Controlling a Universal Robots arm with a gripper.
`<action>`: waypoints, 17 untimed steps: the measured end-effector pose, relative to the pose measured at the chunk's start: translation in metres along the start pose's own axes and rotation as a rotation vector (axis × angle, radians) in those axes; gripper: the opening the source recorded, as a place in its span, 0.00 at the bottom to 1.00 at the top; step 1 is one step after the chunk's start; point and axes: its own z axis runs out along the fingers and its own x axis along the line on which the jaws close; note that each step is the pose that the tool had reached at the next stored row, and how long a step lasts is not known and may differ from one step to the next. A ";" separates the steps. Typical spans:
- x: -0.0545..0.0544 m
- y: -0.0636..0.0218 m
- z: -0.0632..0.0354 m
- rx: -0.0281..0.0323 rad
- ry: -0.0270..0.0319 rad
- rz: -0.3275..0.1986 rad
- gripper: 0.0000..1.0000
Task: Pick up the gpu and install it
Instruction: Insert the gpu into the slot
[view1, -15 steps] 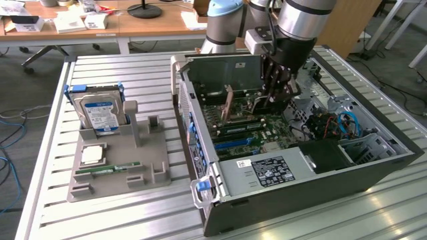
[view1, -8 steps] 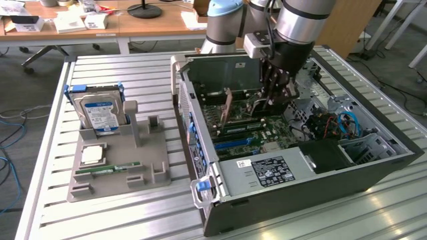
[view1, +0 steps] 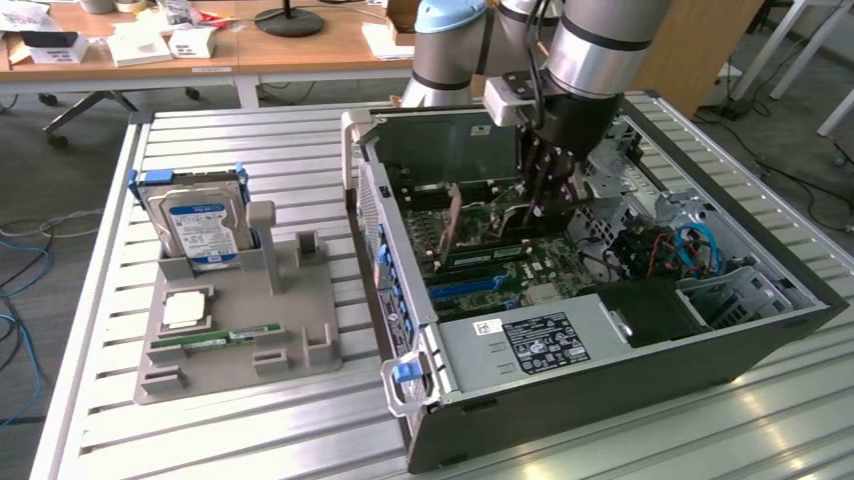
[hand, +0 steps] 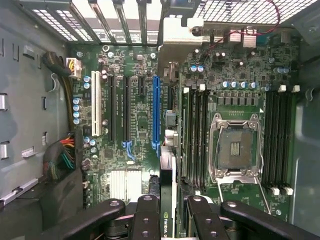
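Gpu location: the gpu (hand: 167, 177) is held edge-on inside the open computer case (view1: 747, 330), above the motherboard (hand: 137, 125) and just beside the blue slot (hand: 156, 110). I cannot tell whether its lower edge touches the board.
Gripper: the gripper (hand: 169, 207) is clamped on the gpu, one finger on each flat face. In the exterior view the gripper (view1: 545, 200) reaches down into the case.
Weight: probably light, as it is a thin card.
Stiffness: likely rigid, though a board this thin may flex if pushed off-line.
Fragility: probably delicate, with exposed circuitry and an edge connector (the flat faces seem the safe hold, as here).
Slipperiness: the faces look smooth, so the card could slide in the gripper when pressed downward.
Gpu count: one.
Slot count: one blue slot and one white slot (hand: 96, 107), with black slots between them.
Processor socket count: one, empty (hand: 235, 145).
Hard drive count: one (view1: 200, 225), upright in the grey holder (view1: 300, 310).
RAM stick count: at least two, one standing on its long edge in that holder and one in a motherboard slot.
Table: one slatted metal table (view1: 280, 150) carrying the holder and case.
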 end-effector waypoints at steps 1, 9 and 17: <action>0.000 0.0002 0.0013 0.0000 0.0001 0.000 0.26; 0.000 0.0014 0.0076 0.0001 0.0009 0.000 0.26; 0.001 0.0023 0.0159 0.0000 0.0010 0.000 0.26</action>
